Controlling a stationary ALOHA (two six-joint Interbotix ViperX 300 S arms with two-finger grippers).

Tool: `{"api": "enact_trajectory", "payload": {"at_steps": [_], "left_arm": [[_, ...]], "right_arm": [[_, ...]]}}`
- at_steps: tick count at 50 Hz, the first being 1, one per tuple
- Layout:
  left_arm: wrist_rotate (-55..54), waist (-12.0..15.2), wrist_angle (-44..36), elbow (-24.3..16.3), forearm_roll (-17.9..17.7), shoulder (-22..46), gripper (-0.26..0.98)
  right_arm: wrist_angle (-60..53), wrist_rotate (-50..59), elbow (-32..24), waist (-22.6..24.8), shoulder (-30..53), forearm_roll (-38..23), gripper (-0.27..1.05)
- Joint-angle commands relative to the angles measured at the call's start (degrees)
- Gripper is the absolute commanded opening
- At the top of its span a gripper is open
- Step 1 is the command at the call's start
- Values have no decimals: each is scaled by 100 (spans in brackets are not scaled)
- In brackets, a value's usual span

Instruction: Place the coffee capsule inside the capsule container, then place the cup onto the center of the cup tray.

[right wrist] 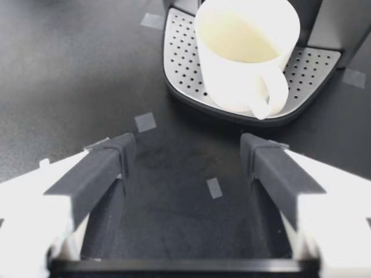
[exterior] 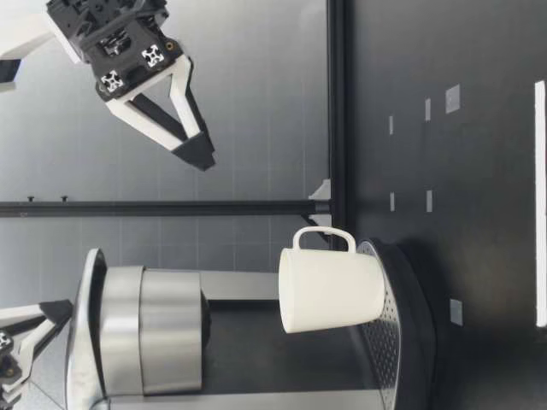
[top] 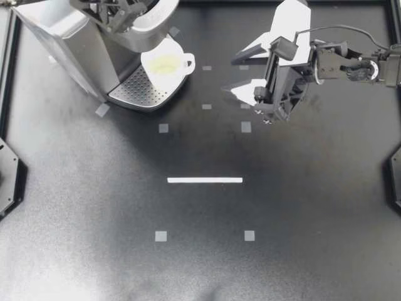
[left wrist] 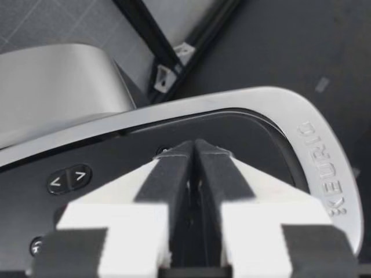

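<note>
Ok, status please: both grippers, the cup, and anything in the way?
Left gripper shut, empty, over the coffee machine's lid. Right gripper open, empty, above the table. Cup upright on the cup tray. Capsule not in view; nothing blocking.

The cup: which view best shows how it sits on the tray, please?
The low view: side-on, the cup stands upright on the tray. Right wrist view: obliquely from above; top view: mouth and handle only; left wrist view: nothing.

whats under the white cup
The white cup stands upright on the perforated cup tray. The tray's holes show around the cup. The patch straight beneath its base is covered by the cup itself.
</note>
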Motion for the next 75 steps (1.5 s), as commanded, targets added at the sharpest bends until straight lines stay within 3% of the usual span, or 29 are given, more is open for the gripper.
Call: {"api": "enact_trajectory", "payload": {"at_steps": [1,17,29,47,64,75], "left_arm": [[35,18,123,26,-114,141,15],[62,18,149,18,-176,132,15],[53,18,-923,237,-114,-422,15],[0,-18,-3226,1564,-185,-1354,15],[-229,-650,-5186,2812,-246,-2145,15],[-466,-984,-6293,3595,-255,-2355,15]], "right_arm": [[-53,18,-53,26,-79,-9,66],[-114,9,-9,26,-88,0,66],[-114,44,0,26,-132,26,66],[-281,18,18,246,-264,26,66],[-387,272,132,580,-589,299,66],[-870,396,211,1090,-668,316,66]]}}
